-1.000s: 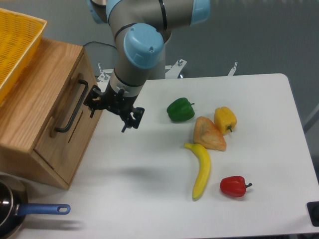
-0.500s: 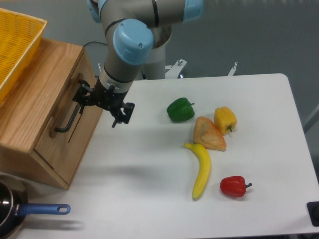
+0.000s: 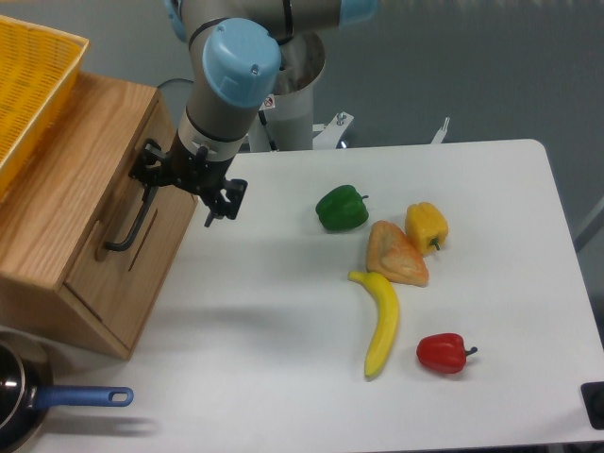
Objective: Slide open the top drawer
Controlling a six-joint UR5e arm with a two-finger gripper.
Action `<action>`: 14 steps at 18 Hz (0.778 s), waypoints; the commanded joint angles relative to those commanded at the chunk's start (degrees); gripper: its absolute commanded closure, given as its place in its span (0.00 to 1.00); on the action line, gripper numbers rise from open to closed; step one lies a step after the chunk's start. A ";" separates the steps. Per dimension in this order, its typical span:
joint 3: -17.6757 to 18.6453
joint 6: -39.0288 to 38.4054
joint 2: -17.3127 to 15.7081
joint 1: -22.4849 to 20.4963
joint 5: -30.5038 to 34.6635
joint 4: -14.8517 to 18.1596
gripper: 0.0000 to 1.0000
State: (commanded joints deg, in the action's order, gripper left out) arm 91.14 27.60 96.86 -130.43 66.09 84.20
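Note:
The top drawer (image 3: pixel 115 264) is the light-wood front panel of the wooden cabinet at the left, and it looks closed. A long black bar handle (image 3: pixel 130 215) runs along it, with a thin slot just beside it. My gripper (image 3: pixel 176 196) is open at the upper end of the handle. Its right finger (image 3: pixel 144 174) overlaps the handle's top end and its left finger (image 3: pixel 225 200) hangs over the white table. Whether the right finger touches the bar cannot be told.
A yellow plastic basket (image 3: pixel 33 85) rests on the cabinet top (image 3: pixel 57 179). On the table (image 3: pixel 283 311) lie a green pepper (image 3: pixel 341 208), a yellow pepper (image 3: pixel 427 225), an orange wedge-shaped item (image 3: pixel 395 253), a banana (image 3: pixel 380 321) and a red pepper (image 3: pixel 443 352). A blue-handled pan (image 3: pixel 57 400) sits at front left.
My gripper has moved left and slightly up from over the table to the upper end of the drawer handle, staying open. The drawer has not moved.

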 joint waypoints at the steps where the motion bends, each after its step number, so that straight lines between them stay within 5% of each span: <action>1: 0.00 0.00 0.00 0.09 0.00 0.00 0.00; 14: 0.88 0.00 0.44 1.41 1.67 0.00 0.00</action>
State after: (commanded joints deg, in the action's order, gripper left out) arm 92.02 27.60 97.29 -129.02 67.76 84.20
